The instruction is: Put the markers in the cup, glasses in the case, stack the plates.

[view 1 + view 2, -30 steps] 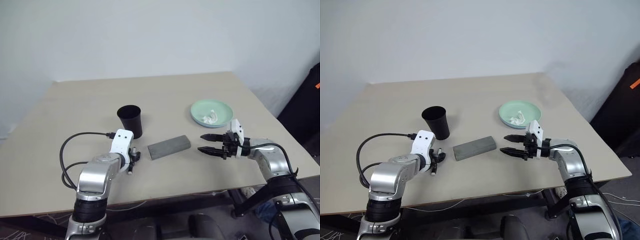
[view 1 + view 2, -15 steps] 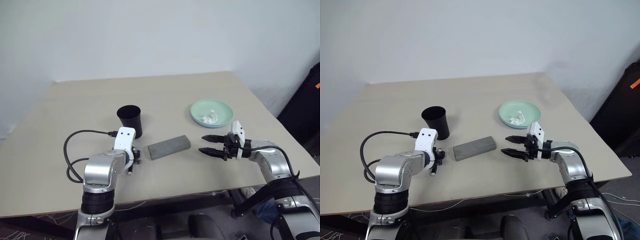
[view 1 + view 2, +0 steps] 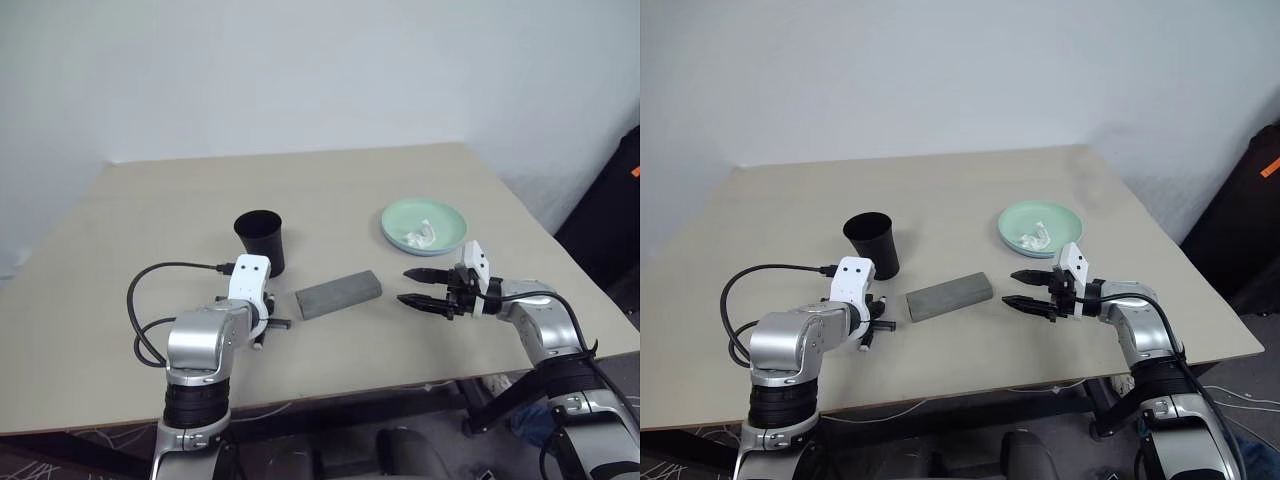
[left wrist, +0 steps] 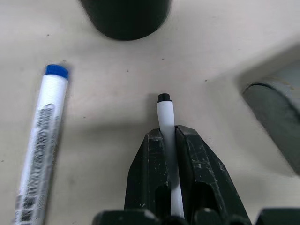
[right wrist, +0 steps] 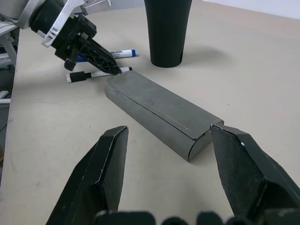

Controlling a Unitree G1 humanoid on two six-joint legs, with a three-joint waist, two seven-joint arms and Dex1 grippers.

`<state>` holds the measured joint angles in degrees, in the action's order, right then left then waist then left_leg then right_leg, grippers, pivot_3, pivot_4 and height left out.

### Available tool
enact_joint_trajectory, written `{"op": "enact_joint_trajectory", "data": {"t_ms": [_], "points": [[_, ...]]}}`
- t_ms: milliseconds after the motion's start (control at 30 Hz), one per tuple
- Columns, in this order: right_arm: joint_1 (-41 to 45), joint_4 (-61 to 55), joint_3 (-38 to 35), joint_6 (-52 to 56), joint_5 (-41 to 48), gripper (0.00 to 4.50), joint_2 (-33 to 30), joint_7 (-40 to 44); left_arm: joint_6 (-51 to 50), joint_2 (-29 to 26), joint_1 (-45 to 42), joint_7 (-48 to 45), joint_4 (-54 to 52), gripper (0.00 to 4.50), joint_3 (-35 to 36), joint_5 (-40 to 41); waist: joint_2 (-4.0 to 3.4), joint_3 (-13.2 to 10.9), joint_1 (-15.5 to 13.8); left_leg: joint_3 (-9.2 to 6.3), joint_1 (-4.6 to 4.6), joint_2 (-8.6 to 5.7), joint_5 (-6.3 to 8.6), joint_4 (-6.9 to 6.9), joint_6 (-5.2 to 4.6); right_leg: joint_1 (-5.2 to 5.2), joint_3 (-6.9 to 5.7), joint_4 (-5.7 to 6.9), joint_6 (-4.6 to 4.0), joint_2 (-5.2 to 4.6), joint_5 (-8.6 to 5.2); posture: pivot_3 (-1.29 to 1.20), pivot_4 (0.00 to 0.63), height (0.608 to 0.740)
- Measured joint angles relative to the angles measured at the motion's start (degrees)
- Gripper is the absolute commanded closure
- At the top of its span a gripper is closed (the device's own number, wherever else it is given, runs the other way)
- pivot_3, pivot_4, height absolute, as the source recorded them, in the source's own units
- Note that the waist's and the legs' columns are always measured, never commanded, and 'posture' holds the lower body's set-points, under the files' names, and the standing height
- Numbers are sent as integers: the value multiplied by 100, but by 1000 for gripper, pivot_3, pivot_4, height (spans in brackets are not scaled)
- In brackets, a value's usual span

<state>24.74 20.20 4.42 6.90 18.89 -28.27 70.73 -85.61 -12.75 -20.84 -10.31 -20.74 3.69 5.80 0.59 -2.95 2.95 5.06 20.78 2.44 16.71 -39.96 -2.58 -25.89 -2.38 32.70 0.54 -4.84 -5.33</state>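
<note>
L fingers point(image 4: 174, 154) clamped on marker point(image 4: 165, 117) lying on bench point(image 3: 400, 180); R fingers point(image 5: 171, 173) wide, idle. Marker step; next: lift, tip into cup point(image 3: 260, 238).

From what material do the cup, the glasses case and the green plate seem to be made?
Cup: probably matte black plastic, no shine on its wall. Case: hard shell in grey textured fabric, with a visible stitched line. Green plate: smooth and slightly glossy, either ceramic or plastic; the look leaves this open.

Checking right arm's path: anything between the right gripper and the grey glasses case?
Nothing: bare beige tabletop between right gripper and grey rectangular case, seen in the right wrist view.
</note>
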Motion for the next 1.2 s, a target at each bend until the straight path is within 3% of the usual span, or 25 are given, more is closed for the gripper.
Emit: {"op": "enact_joint_trajectory", "data": {"t_ms": [133,333,567,733,1033,1200], "points": [[76,71,5,-8,-54,1481,10,0,893,-1027,26,-879,-419,4468,-563,394,8,-6,2,7,11,1,1,7,3,-25,2,3,-1,0,0,0,0,733],[167,90,5,-26,-91,1481,33,3,2564,-1624,59,-2009,-623,4468,-700,842,10,-8,-9,38,26,0,2,13,5,-41,3,-1,-1,0,-1,0,0,733],[318,180,66,-45,-101,1481,99,4,5208,-1275,-829,-2175,862,4468,-337,801,12,-9,-15,40,27,-3,-1,2,3,-30,4,-1,-1,0,0,0,0,733],[380,200,78,-52,-103,1481,105,-23,7178,-1053,-1697,-1442,2878,4468,-294,59,13,-9,-18,39,18,-3,-1,2,2,-20,1,0,-1,2,0,0,0,733],[372,175,78,-51,-103,1481,104,-83,9206,-721,-2277,-732,5271,4468,-256,-509,13,-8,-18,41,25,-3,-10,8,-19,-26,-1,-3,1,2,1,0,0,733],[358,131,76,-35,-101,1481,68,-124,9689,-649,-2290,-701,5860,3005,-270,-593,14,-9,-17,42,26,-2,-10,7,-19,-28,-2,-2,1,0,2,0,0,733]]}}
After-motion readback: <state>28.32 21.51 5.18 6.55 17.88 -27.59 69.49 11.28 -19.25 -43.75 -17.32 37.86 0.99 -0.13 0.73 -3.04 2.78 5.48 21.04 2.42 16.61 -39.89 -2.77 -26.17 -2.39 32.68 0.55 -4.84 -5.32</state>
